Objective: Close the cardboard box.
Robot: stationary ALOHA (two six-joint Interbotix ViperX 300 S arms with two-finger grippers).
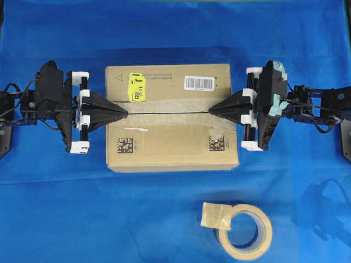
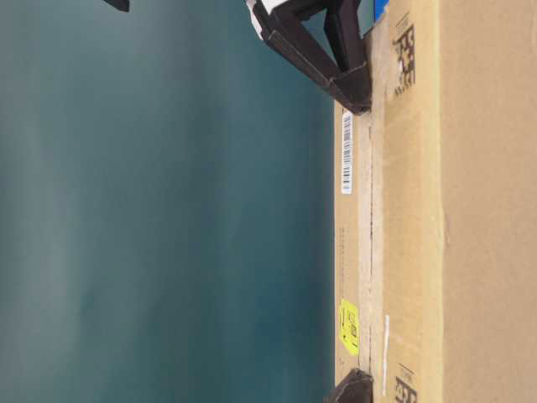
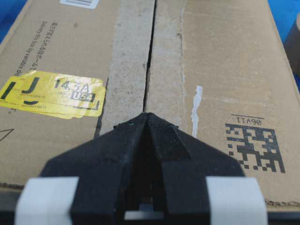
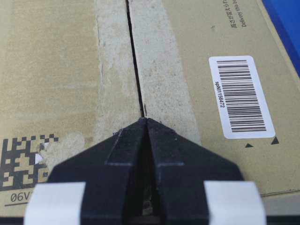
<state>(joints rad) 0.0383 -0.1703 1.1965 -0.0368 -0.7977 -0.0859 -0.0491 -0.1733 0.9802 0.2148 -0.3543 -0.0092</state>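
The cardboard box (image 1: 170, 142) lies in the middle of the blue table, its two long top flaps down and meeting along a narrow centre seam (image 1: 167, 112). A yellow sticker (image 1: 136, 86) and a barcode label (image 1: 199, 83) mark the far flap. My left gripper (image 1: 125, 112) is shut, empty, its tips resting on the seam at the box's left end (image 3: 147, 115). My right gripper (image 1: 211, 110) is shut too, tips on the seam at the right end (image 4: 145, 120). Old tape strips run along both sides of the seam (image 3: 129, 70).
A beige tape roll (image 1: 245, 231) with a loose tab lies on the blue cloth in front of the box, to the right. Both arms stretch in from the table's left and right sides (image 1: 44, 101) (image 1: 307, 104).
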